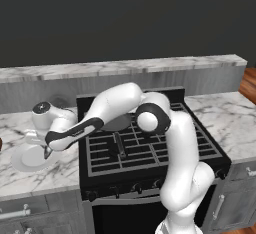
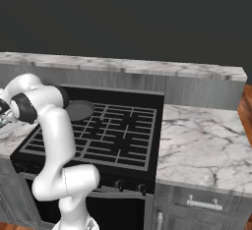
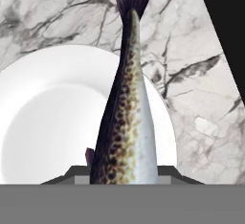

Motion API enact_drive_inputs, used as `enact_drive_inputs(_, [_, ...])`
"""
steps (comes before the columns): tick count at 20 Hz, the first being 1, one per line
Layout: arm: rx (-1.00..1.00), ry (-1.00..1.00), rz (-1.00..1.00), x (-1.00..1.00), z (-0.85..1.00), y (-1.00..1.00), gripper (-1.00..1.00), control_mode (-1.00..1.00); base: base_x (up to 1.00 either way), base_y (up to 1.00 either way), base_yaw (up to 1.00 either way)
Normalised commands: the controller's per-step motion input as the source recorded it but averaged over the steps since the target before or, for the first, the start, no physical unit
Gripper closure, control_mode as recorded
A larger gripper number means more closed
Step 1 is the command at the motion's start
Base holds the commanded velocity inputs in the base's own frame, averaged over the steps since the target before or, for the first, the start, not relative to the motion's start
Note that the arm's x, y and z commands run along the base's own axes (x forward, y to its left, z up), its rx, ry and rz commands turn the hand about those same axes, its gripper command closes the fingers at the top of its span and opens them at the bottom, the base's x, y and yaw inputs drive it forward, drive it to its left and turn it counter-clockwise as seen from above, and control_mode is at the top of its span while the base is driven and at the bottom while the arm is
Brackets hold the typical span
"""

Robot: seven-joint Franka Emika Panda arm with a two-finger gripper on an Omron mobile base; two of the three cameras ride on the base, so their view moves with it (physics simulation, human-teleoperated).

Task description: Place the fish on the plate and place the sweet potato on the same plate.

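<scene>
Fish point(image 3: 125, 122) — slender, speckled, silver-bellied; likely light, stiff and slick, best pinched mid-body across its narrow flanks. Held so by the gripper point(image 1: 46, 152), jaws closed on it, hanging above the plate point(image 3: 43, 103) — plate on the marble counter point(image 3: 201, 98).
</scene>
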Motion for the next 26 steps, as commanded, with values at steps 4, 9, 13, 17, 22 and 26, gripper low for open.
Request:
enact_drive_inputs(4, [0.00, 0.00, -0.05, 0.07, -0.12, 0.20, 1.00, -1.00, 0.00, 0.00, 0.00])
enact_drive_inputs(9, [0.00, 0.02, -0.04, 0.02, -0.10, 0.11, 1.00, -1.00, 0.00, 0.00, 0.00])
enact_drive_inputs(13, [0.00, 0.06, -0.02, 0.00, -0.12, 0.05, 1.00, -1.00, 0.00, 0.00, 0.00])
enact_drive_inputs(17, [0.00, 0.08, -0.02, -0.01, -0.10, 0.00, 1.00, -1.00, 0.00, 0.00, 0.00])
enact_drive_inputs(22, [0.00, 0.06, -0.01, 0.00, -0.07, 0.00, 1.00, -1.00, 0.00, 0.00, 0.00])
enact_drive_inputs(26, [0.00, 0.01, 0.00, 0.00, -0.06, 0.00, 1.00, -1.00, 0.00, 0.00, 0.00])
